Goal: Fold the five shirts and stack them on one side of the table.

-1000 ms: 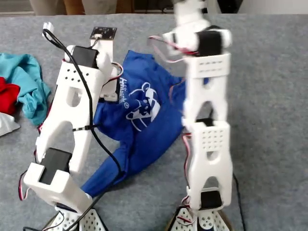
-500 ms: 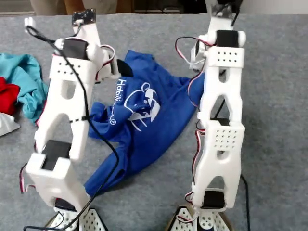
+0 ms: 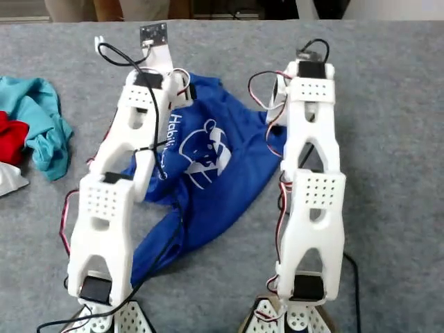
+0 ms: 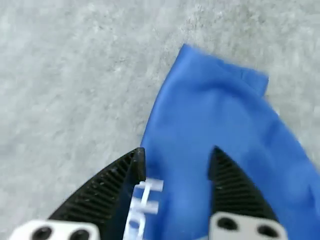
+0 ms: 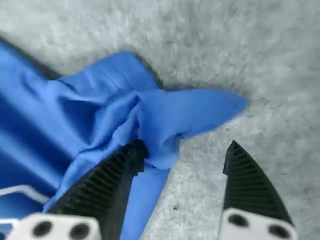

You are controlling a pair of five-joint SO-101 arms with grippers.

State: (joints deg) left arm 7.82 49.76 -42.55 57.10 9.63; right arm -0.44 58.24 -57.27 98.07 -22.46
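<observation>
Both arms have dropped lower over the last second, the left one stretching forward and swinging inward over the cloth. Nearest the arm bases, the blue shirt (image 3: 208, 180) trails a rumpled tail beside the left arm's base, and that arm's black cable (image 3: 166, 215) drapes across the fabric, where I judge it could drag the cloth if the arm lifts. Mid-table, the printed chest lies roughly flat on the grey table (image 3: 388, 139), while a teal shirt (image 3: 38, 118) and a red shirt (image 3: 10, 135) wait crumpled at the left side. At the shirt's far end, the left gripper (image 4: 177, 152) hangs spread over the blue edge by the lettering, gripping nothing. The right gripper (image 5: 185, 146) is also spread, one finger against a bunched fold near the sleeve tip, the other over bare table. The risk as I see it is that the right closes on that bunch, not a clean edge, while the left pinches a single layer. An uneven pull would then skew the shirt instead of spreading it, and the fold would come out crooked.
</observation>
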